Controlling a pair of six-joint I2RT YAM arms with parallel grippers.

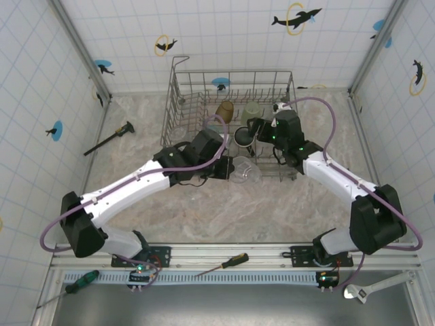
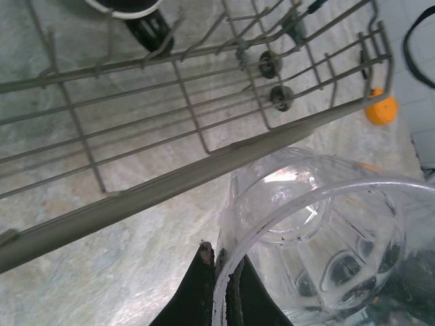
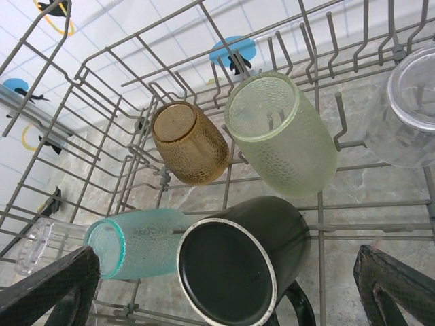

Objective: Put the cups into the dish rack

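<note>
Left end effector [image 2: 219,261], cup [image 2: 319,234] mouth facing wrist

The grey metal wire dish rack [image 2: 170,185] is looking matt. The clear faceted tumbler [image 2: 319,224] is gleaming glossy, the pale green tumbler [image 3: 282,136] looking pebbled.

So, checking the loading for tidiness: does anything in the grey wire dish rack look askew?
No: the light blue translucent tumbler stands beside the dark handled mug, like the other cups.
</note>
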